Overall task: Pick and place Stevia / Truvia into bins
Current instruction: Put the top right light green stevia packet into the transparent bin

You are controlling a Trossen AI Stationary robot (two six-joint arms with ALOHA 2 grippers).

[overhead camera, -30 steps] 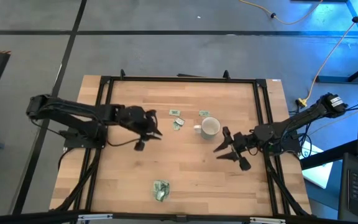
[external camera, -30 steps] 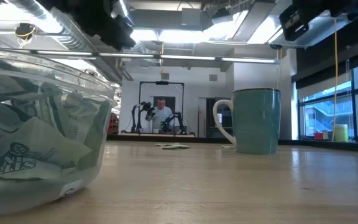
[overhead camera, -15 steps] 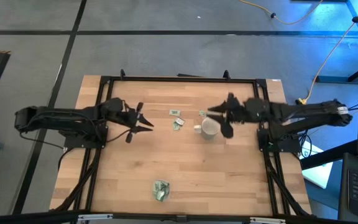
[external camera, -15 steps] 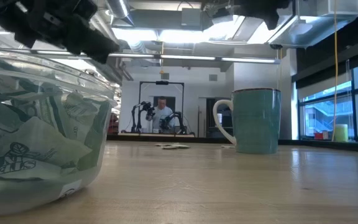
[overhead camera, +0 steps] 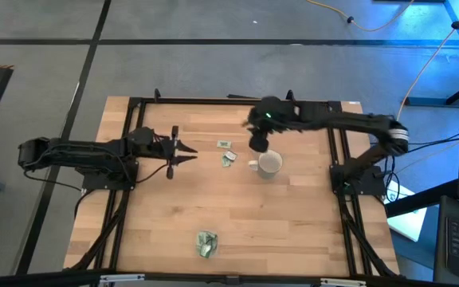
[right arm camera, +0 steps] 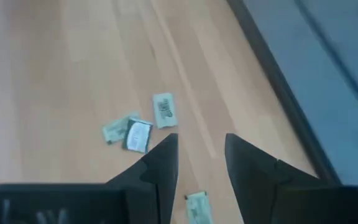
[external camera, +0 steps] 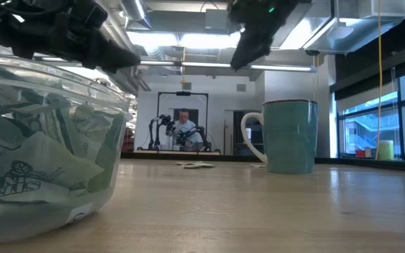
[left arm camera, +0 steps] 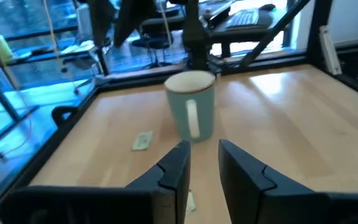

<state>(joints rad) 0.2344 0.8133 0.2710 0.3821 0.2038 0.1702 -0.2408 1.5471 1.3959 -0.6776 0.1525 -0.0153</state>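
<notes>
Three green-and-white sachets (right arm camera: 163,110) (right arm camera: 137,135) (right arm camera: 114,130) lie flat on the wood in the right wrist view, with another (right arm camera: 197,205) near my fingers. The high view shows three of them (overhead camera: 225,144) (overhead camera: 228,159) left of the teal mug (overhead camera: 269,163). The clear dish (overhead camera: 206,243) stands near the table's near edge, filled with sachets (external camera: 41,161). My right gripper (overhead camera: 259,142) hangs open above the table just beyond the mug, pointing down at the sachets (right arm camera: 201,155). My left gripper (overhead camera: 183,153) hovers open left of the sachets, pointing at the mug (left arm camera: 204,158).
The mug (left arm camera: 191,106) stands upright on its base on the near side of the right gripper, its handle toward the left arm. A black frame (overhead camera: 337,135) runs along the table's edges. Bare wood lies between the mug and the dish. A person stands far behind the table (external camera: 183,126).
My right gripper has swung from the table's right side, near the mug, toward the far edge and left. It now hangs over the spot beyond the mug, tipped down at the sachets. My left gripper has drawn back a little toward the left and far edges.
</notes>
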